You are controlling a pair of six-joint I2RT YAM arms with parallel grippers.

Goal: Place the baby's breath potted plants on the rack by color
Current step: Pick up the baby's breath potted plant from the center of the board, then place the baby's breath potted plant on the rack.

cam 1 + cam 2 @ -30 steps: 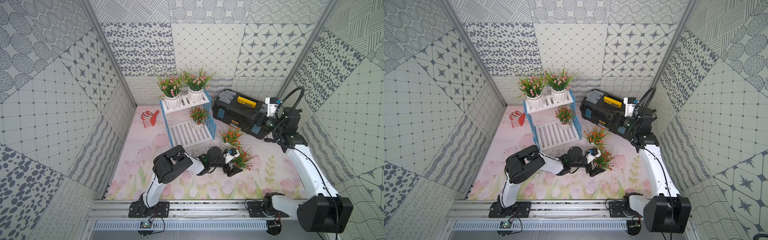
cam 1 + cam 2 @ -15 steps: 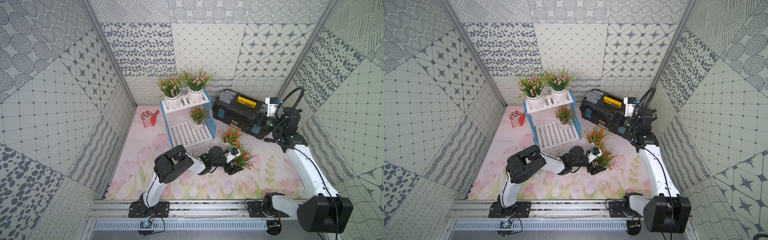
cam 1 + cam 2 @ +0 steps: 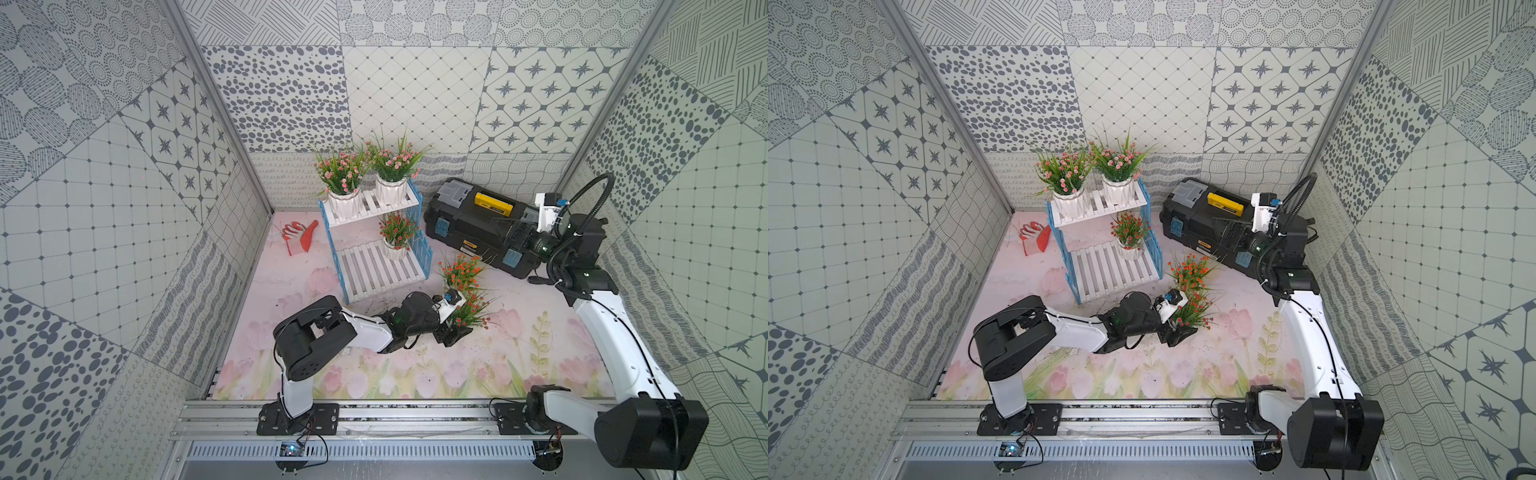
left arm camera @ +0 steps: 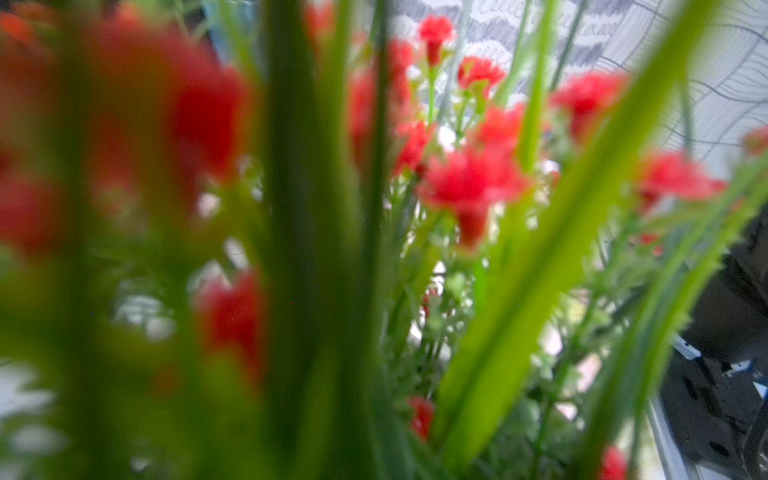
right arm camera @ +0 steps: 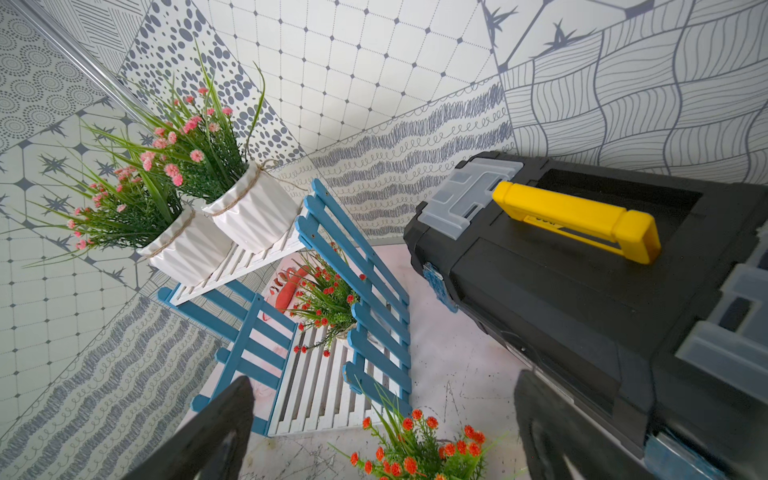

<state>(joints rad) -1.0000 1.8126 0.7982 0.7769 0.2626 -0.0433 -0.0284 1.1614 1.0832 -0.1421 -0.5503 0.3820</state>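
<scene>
On the top shelf of the rack (image 3: 365, 270) a first pink plant (image 3: 341, 176) and a second pink plant (image 3: 392, 160) are set side by side; on its lower shelf a lone orange-red plant (image 3: 397, 232) is stood. Just beside the rack a second orange-red plant (image 3: 459, 268) is seen on the table (image 3: 519, 353); farther from the rack a tilted orange-red plant (image 3: 471, 309) is met by the fingers (image 3: 454, 334) of the left gripper (image 3: 459, 327), its pot hidden.

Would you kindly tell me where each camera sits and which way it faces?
Top views: high over the front rail, looking down at the rack; left arm and right arm show whole.
Left wrist: low, buried in an orange-red plant; no fingers show.
Right wrist: by the toolbox, facing the rack; both fingers show.
Shared: top and right wrist views both show rack and toolbox.
</scene>
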